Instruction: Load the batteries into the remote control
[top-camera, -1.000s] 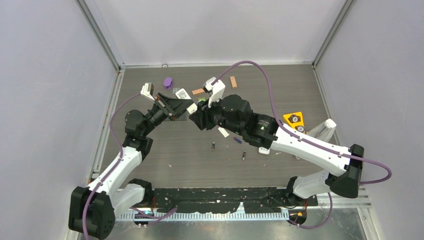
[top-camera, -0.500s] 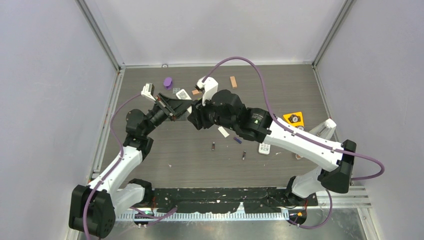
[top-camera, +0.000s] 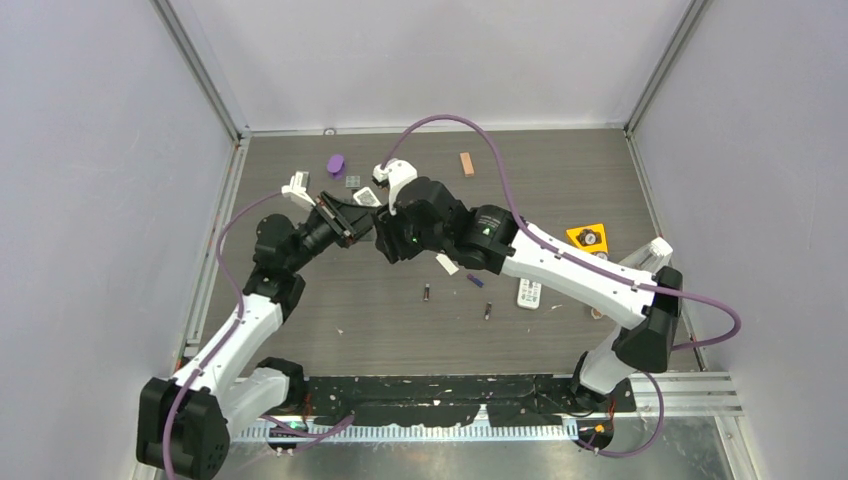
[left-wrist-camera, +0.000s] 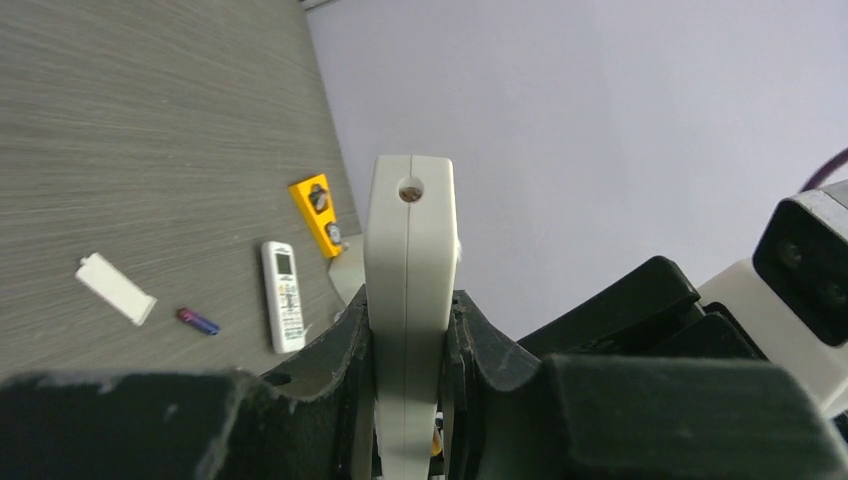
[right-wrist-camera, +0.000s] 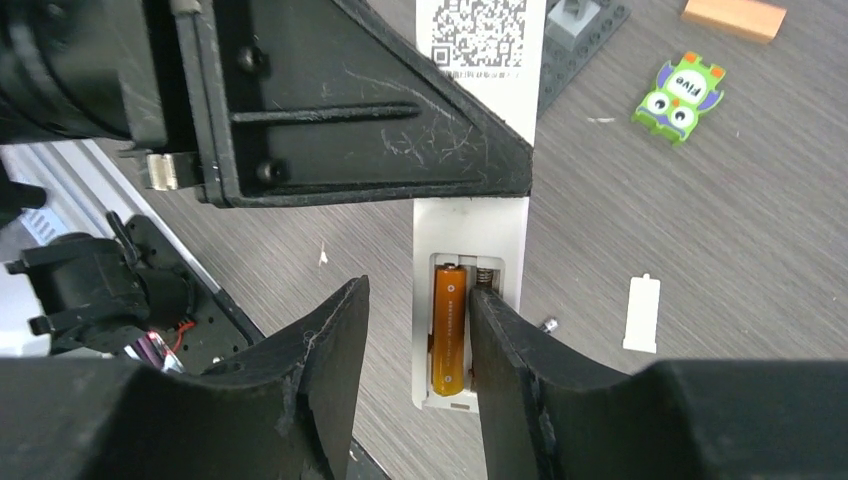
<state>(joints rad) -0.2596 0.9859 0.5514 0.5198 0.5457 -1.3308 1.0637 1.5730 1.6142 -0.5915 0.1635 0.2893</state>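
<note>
So here's where we're at. Our left gripper (left-wrist-camera: 408, 315) is clamped tight on the white plastic remote control (left-wrist-camera: 408, 220), holding it up off the grey wood-grain table (top-camera: 560, 170) at the far middle, a bit left of centre. From the left wrist we see the remote edge-on, squeezed between both fingers. Its back faces up and carries a white sticker with a black QR code (right-wrist-camera: 482, 28). We can't make out any other text on it.

The battery bay is open. The orange cylindrical battery (right-wrist-camera: 449, 335) already sits in one slot, and a spring coil shows in the empty slot next to it. Our right gripper (right-wrist-camera: 418, 300) hangs right over the bay with its jaws spread and nothing pinched. One finger is off the side of the remote, the other just beside the orange battery; touching or not, we can't tell.

Loose on the table, nearer to us, lie a small purple battery (top-camera: 476, 281), a dark battery (top-camera: 426, 293), a second dark battery (top-camera: 488, 311) and a white rectangular battery cover (top-camera: 447, 263). Right of those is a second white remote with buttons (top-camera: 529, 292), its print too small to read, and farther right a yellow block with two round knobs. Near the held remote we spot a green owl-shaped tile (right-wrist-camera: 680, 95) marked "Five", a grey studded building plate (right-wrist-camera: 585, 20) and an orange-tan rectangular block (right-wrist-camera: 735, 15).
</note>
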